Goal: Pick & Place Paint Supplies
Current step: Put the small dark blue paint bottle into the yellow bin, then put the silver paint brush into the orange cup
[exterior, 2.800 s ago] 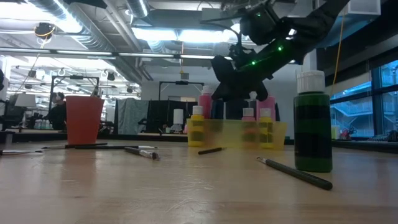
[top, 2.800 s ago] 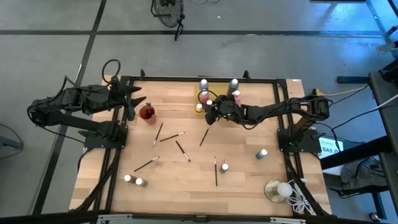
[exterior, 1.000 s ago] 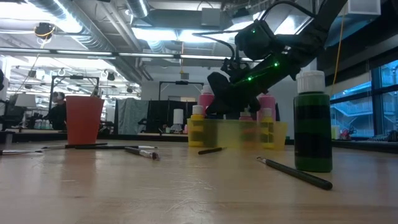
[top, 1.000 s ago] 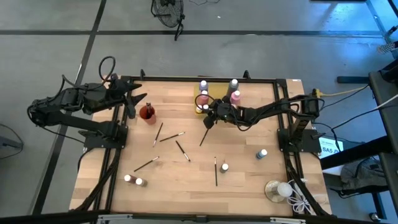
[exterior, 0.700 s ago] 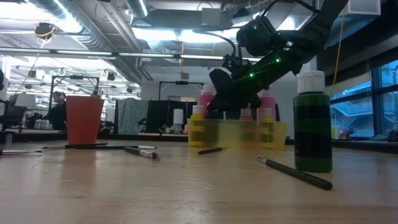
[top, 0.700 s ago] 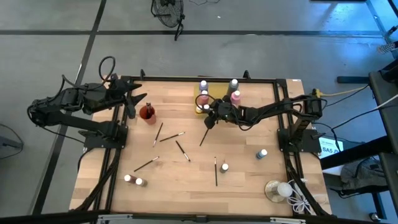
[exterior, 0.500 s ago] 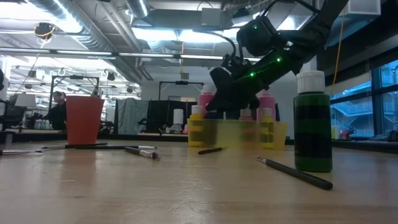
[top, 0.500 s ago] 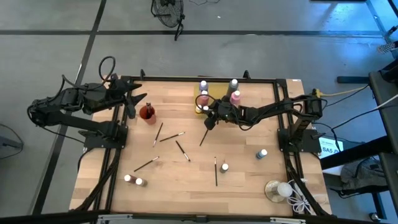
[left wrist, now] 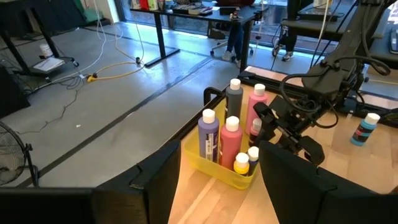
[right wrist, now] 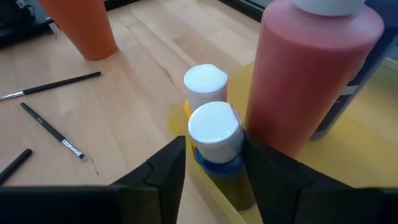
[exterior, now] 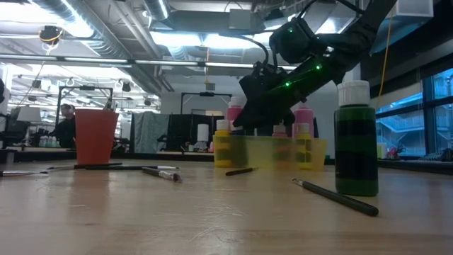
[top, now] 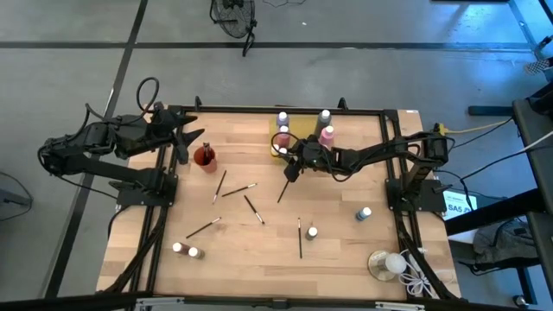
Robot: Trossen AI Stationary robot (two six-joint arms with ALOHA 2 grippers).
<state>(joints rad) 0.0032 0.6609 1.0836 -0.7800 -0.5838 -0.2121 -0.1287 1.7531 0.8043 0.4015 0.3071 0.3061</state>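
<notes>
Yellow tray [top: 301, 131] at the far edge of the table [top: 259, 250], packed with white-capped paint bottles [left wrist: 231, 134]. Right gripper [top: 290, 164] at the tray's near corner, fingers [right wrist: 163, 168] parted around a small blue-collared bottle [right wrist: 216, 138], not clamped; second small bottle [right wrist: 204, 84] just behind, tall red bottle [right wrist: 309, 74] close beside. Left gripper [top: 192, 135] spread, parked at the table's left edge by an orange cup [top: 204, 156]. Brushes [top: 251, 207] scattered mid-table; green bottle [exterior: 355, 138] near the low camera; clear dish [top: 385, 263] at the near right corner.
</notes>
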